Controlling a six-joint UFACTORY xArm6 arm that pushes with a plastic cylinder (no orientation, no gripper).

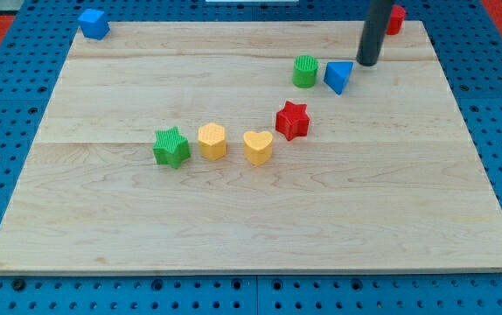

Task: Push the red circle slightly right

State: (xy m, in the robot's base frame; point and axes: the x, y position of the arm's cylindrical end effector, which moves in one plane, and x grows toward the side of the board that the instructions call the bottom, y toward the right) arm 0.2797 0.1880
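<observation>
My tip [368, 63] stands near the top right of the wooden board [251, 219], just right of the blue triangle [338, 76] and green cylinder [304, 71]; the rod bears no fingers, so no finger state can be told. The red circle [396, 18] lies at the top right corner, partly hidden behind the rod. A red star [292, 120], yellow heart [257, 147], yellow hexagon [212, 140] and green star [171, 146] run down toward the view's left, with a blue cube [94, 23] at the top left corner.

- A pale wooden desk [260, 227] of joined planks fills most of the view.
- Beneath and around it lies a blue perforated board [6, 105] under even light.
</observation>
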